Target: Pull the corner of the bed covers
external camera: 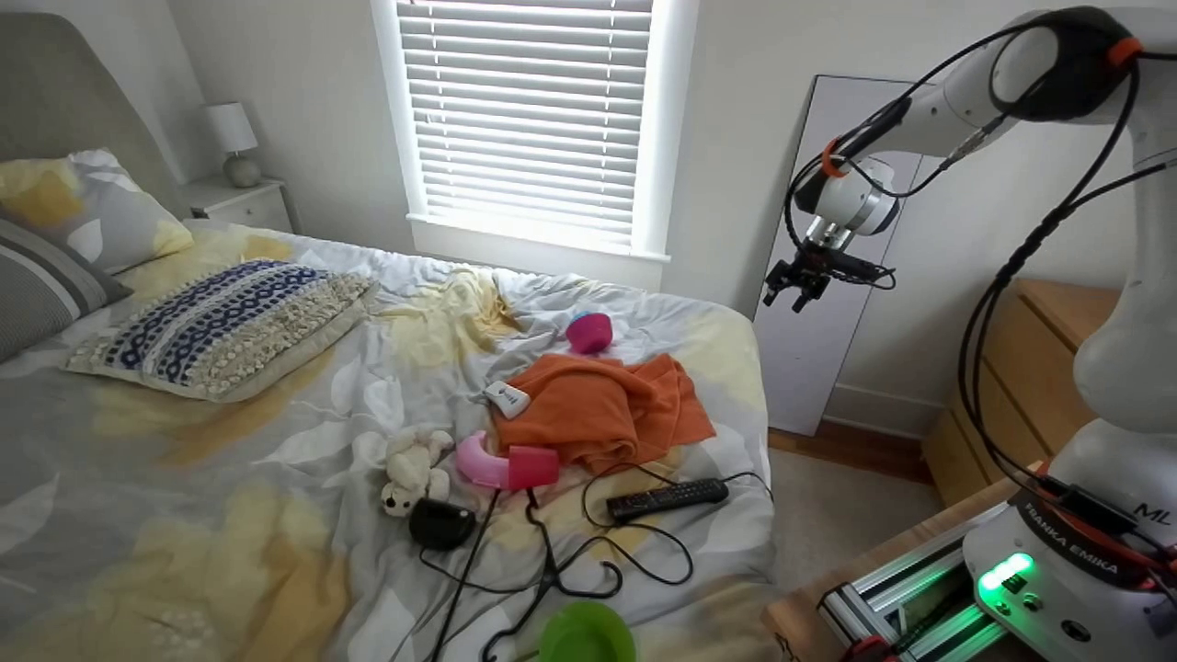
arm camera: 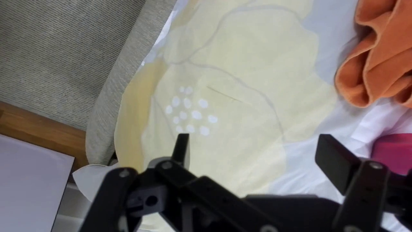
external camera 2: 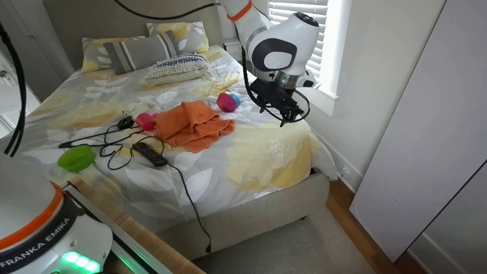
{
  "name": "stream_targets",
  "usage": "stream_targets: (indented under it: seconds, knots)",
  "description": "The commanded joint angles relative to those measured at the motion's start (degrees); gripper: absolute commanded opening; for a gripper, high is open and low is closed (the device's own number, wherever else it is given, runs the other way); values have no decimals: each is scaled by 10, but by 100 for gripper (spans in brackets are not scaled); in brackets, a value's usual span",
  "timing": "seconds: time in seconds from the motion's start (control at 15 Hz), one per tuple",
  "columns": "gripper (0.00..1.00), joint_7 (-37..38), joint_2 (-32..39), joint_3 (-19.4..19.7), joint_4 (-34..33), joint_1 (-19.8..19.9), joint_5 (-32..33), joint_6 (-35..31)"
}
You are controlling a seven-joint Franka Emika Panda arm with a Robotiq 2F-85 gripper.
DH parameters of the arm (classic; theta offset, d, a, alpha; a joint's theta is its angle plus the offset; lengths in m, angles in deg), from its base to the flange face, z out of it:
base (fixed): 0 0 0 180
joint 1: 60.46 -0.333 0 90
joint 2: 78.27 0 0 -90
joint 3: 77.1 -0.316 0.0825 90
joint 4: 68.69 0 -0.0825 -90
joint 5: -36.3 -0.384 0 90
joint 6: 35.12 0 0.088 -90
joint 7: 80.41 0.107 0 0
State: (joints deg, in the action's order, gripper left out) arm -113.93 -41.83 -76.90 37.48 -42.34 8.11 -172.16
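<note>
In the wrist view we look past the gripper and find its jaws spread wide, a broad gap between the two black fingers. Through that gap we see the bed covers, with a yellow patch and a cluster of white dots. Their corner, a pale flap, lies outside the gap, left of the jaws and close by the end of the grey bed frame. In an exterior view we see that corner drooping over the frame on the side of the window.

On the fabric we make out a crumpled orange cloth, with a deep-pink cup just beside it. Nearer the robot's base we see a black remote, a black hanger and a green bowl. A cream soft toy lies farther in, and a blue-patterned pillow rests toward the headboard.

Around the room we see lowered white blinds, a lamp on a white nightstand, a tall white panel standing against the wall, and a wooden chest of drawers.
</note>
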Motion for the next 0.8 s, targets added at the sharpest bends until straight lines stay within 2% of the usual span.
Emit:
stream_targets:
  seconds: [0.0, 0.2, 0.33, 0.4, 0.73]
  knots:
    - [100, -12, 90, -43, -99, 49, -14, 32]
    - [100, -10, 144, -63, -149, 68, -13, 21]
    - [100, -1, 167, -76, -177, 81, -16, 37]
    - [100, 2, 135, -64, -135, 69, 5, 15]
    - [100, 2, 161, -74, -166, 79, 3, 21]
